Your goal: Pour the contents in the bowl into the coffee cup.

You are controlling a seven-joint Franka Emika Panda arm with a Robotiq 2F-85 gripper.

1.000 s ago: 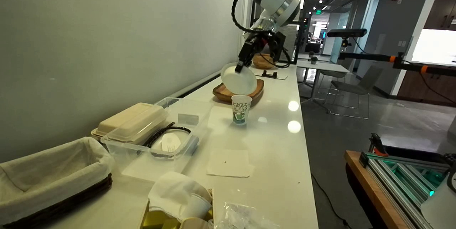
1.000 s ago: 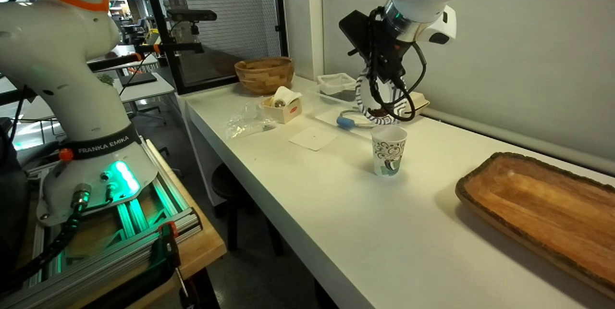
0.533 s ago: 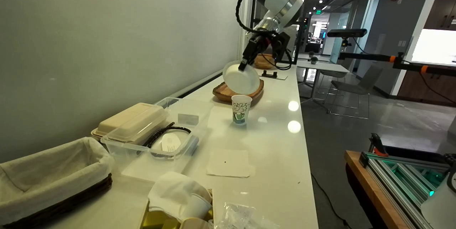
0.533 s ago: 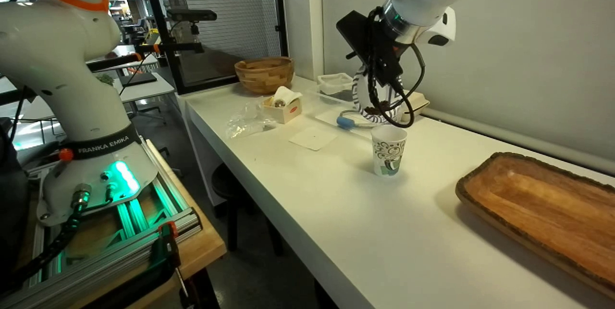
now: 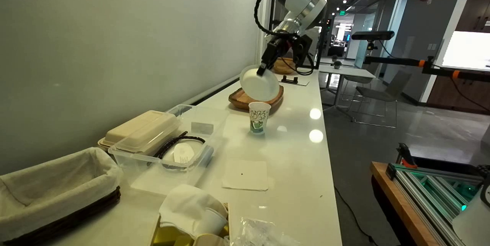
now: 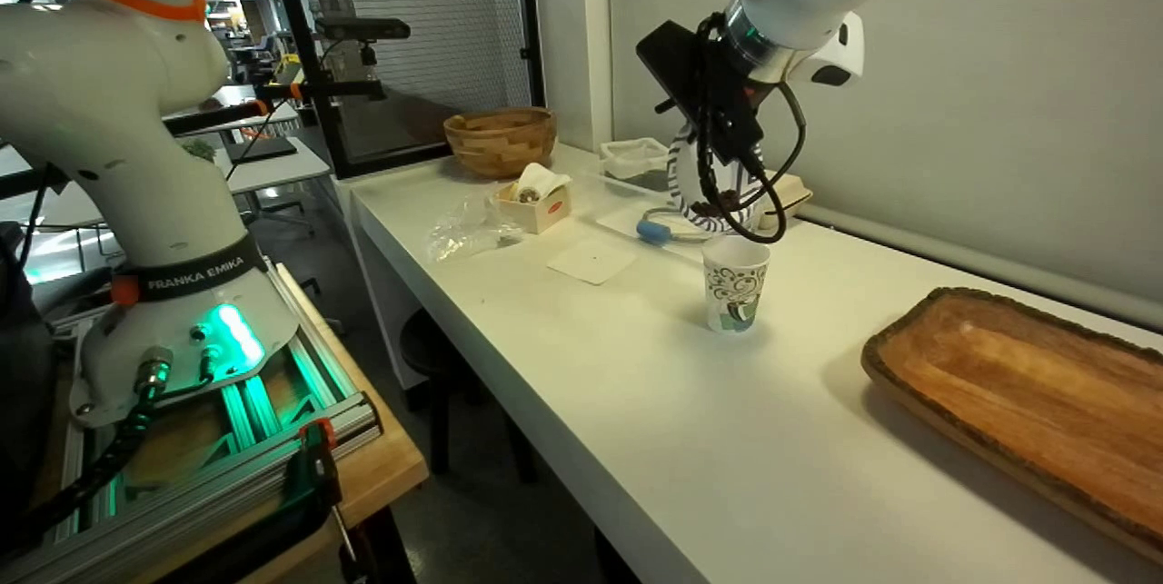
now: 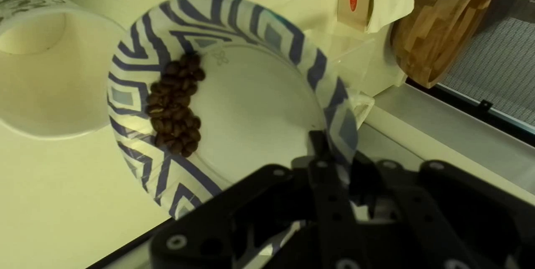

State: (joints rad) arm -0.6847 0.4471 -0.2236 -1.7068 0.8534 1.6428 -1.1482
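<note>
In an exterior view, the white counter (image 6: 690, 420) runs beneath the upright coffee cup (image 6: 734, 298), and a brown wooden tray (image 6: 1045, 393) sits apart from the cup. Higher than the cup, the gripper (image 7: 339, 154) pinches the rim of the bowl (image 7: 255, 106) with only that thin edge between its fingers, and the bowl leans steeply, its lower side close by the cup's mouth; whether they touch I cannot tell. Brown beans (image 7: 175, 112) gather in the bowl, along its side nearest the cup.
</note>
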